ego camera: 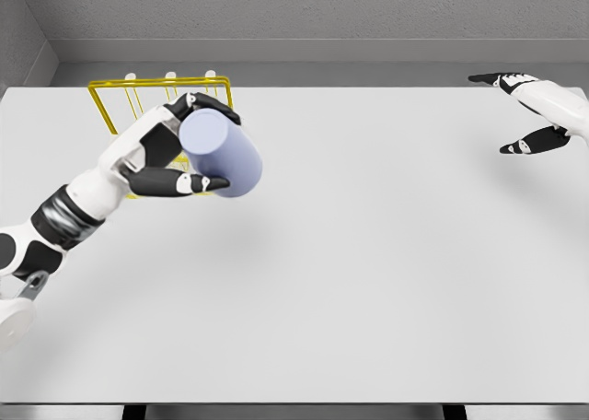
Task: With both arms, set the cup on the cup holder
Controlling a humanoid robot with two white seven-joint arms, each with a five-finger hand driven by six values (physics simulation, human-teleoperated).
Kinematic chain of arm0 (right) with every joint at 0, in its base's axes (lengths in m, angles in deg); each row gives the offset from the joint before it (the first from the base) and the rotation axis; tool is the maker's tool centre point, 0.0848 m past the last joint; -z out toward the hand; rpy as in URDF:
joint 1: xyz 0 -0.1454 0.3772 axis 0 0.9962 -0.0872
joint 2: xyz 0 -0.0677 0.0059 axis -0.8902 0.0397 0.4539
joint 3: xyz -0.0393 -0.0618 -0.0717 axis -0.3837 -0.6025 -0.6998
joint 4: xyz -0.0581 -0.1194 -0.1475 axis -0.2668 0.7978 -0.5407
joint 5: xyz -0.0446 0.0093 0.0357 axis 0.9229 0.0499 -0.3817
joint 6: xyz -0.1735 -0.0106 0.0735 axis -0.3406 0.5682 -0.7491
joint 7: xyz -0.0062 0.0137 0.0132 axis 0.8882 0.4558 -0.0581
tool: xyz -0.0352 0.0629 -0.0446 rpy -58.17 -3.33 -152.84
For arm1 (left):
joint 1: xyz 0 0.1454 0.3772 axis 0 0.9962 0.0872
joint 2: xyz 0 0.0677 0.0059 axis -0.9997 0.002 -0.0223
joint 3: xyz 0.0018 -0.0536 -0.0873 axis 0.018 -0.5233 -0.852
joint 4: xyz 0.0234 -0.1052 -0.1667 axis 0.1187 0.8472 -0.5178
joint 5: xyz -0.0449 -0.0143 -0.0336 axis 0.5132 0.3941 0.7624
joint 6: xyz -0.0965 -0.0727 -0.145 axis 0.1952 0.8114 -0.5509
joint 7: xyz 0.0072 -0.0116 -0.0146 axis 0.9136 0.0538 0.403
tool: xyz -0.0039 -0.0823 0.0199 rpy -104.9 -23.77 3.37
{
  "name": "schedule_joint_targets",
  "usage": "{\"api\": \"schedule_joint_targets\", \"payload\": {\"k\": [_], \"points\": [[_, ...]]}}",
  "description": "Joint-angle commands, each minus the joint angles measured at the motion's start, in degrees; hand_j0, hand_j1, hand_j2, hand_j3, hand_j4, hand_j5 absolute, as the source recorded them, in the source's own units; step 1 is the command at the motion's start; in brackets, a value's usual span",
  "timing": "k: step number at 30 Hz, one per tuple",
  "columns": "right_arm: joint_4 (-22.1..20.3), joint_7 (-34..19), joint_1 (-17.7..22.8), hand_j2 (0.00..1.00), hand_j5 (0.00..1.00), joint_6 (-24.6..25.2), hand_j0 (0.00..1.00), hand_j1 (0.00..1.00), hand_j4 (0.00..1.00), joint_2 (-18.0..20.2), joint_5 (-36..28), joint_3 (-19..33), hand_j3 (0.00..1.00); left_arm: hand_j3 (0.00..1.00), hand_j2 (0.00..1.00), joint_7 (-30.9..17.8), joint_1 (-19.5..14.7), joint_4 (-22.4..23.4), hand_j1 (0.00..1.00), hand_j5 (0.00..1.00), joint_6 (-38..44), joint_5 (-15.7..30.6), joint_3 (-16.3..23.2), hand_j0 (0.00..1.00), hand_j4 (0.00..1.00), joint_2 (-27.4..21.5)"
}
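A pale blue-grey cup [221, 153] is held tilted above the table, its closed end facing me. My left hand [189, 148] is shut on it, black fingers wrapping its top and underside. Just behind the hand stands the yellow wire cup holder [115, 102] with white-tipped pegs, at the table's back left; the hand and cup hide its front right part. My right hand [525, 111] hovers at the far right edge, fingers spread and holding nothing.
The white table [368, 254] stretches wide in front of me, with a grey wall behind its far edge. A soft shadow of the cup lies on the table below it.
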Motion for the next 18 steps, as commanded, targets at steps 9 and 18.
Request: {"api": "schedule_joint_targets", "payload": {"k": [9,18], "points": [[0.03,0.03,-0.09,1.00,1.00,0.08,1.00,1.00,1.00,0.16,-0.40,0.07,1.00,0.46,0.46,0.21,-2.46,0.07,0.46,0.46,0.04,6.83,-2.10,0.46,0.46,-7.09],[0.03,0.03,-0.09,1.00,1.00,0.08,1.00,1.00,1.00,0.25,-0.40,0.07,1.00,0.46,0.46,0.64,-4.83,0.50,0.46,0.46,0.48,6.83,-1.93,0.46,0.46,-9.55]]}}
